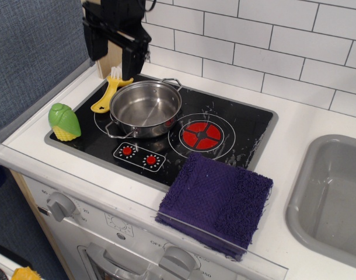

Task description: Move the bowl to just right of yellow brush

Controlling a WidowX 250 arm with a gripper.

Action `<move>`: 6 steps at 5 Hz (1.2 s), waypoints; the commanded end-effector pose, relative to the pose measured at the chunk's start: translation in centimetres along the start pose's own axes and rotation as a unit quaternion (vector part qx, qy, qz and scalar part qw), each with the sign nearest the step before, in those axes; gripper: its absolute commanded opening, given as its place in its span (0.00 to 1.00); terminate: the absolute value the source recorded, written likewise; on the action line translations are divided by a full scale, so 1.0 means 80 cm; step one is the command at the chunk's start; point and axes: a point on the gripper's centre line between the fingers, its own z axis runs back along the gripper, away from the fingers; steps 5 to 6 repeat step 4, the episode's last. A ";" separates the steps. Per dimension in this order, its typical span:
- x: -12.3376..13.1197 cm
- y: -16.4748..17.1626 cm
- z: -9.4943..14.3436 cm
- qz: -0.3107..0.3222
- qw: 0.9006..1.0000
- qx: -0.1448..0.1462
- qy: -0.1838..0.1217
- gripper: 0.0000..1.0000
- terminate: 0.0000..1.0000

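The bowl (145,109), a shiny steel pot with two wire loop handles, sits flat on the left burner of the black stovetop (236,125). The yellow brush (108,93) lies just left of it, white bristles toward the wall, its handle close to the pot's rim. My black gripper (111,55) hangs open and empty above the brush and the stove's back-left corner, raised clear of the bowl.
A green-and-yellow toy corn (63,122) stands at the stove's left edge. A purple cloth (216,200) lies at the front right of the stove. A grey sink basin (332,195) is at the right. The tiled wall (271,46) runs behind.
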 end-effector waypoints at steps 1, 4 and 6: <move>-0.018 -0.025 0.015 0.001 0.998 -0.040 -0.041 1.00 0.00; -0.020 -0.040 0.008 -0.029 0.999 -0.037 -0.027 1.00 1.00; -0.020 -0.040 0.008 -0.029 0.999 -0.037 -0.027 1.00 1.00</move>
